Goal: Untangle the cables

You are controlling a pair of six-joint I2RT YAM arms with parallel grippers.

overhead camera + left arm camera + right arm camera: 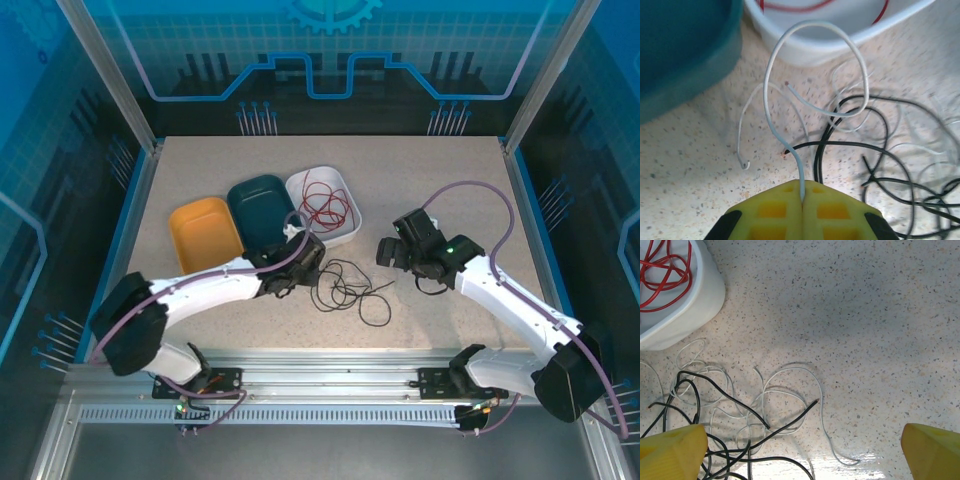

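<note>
My left gripper (802, 196) is shut on a white cable (816, 60), which rises from the yellow fingertips (775, 205) in a tall loop in front of the white tray (850, 37). Black cables (880, 165) lie tangled with more white strands on the table to its right. From above, the left gripper (303, 252) sits beside the black tangle (345, 288). The red cable (325, 205) lies coiled inside the white tray (345, 232). My right gripper (802, 460) is open above the table, with black cable (785, 422) and white cable (790, 371) loops lying below it; from above it (388, 252) hovers right of the tangle.
A teal tray (258, 208) and a yellow tray (205, 232) stand left of the white tray. The teal tray's wall (680, 55) is close to my left gripper. Bare speckled tabletop (865, 315) stretches to the right of the tangle.
</note>
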